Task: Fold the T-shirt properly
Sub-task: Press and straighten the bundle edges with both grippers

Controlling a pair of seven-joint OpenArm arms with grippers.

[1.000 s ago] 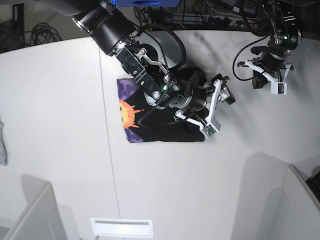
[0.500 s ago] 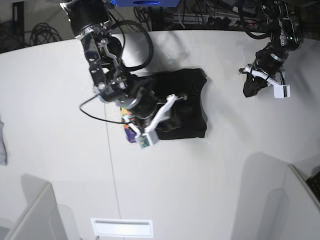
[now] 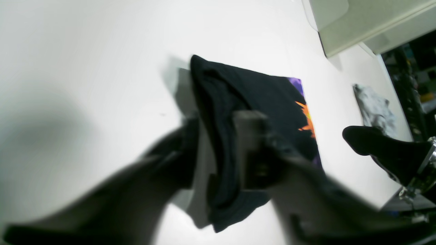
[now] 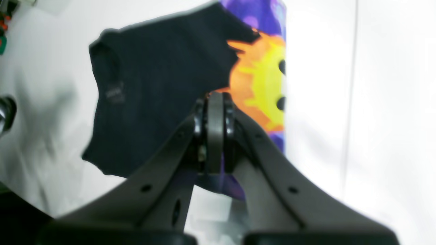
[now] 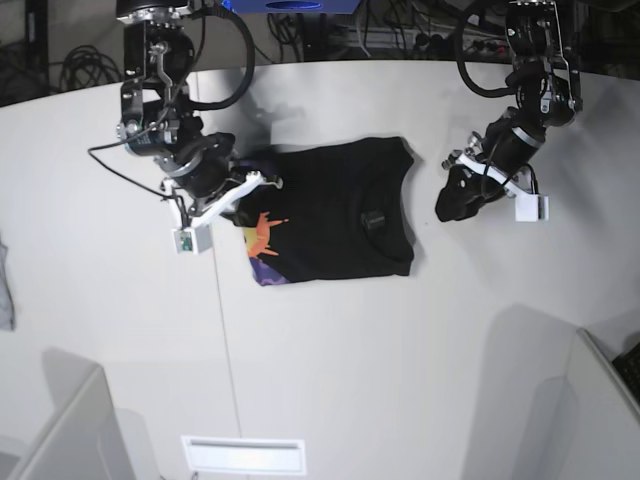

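The black T-shirt lies folded on the white table, with an orange sun and purple print showing at its left edge. It also shows in the right wrist view and the left wrist view. My right gripper is shut and empty, hovering at the shirt's upper left corner; in the right wrist view its pads are pressed together. My left gripper hangs just right of the shirt. In the left wrist view it is blurred, with its fingers apart over the shirt's edge.
A small grey cloth scrap lies at the table's far left edge and also shows in the left wrist view. Pale bins stand at the front left and front right. Cables crowd the back edge.
My right arm swung left off the shirt and shut its gripper, leaving the black side over most of the print. My left gripper came left toward the shirt's right edge.
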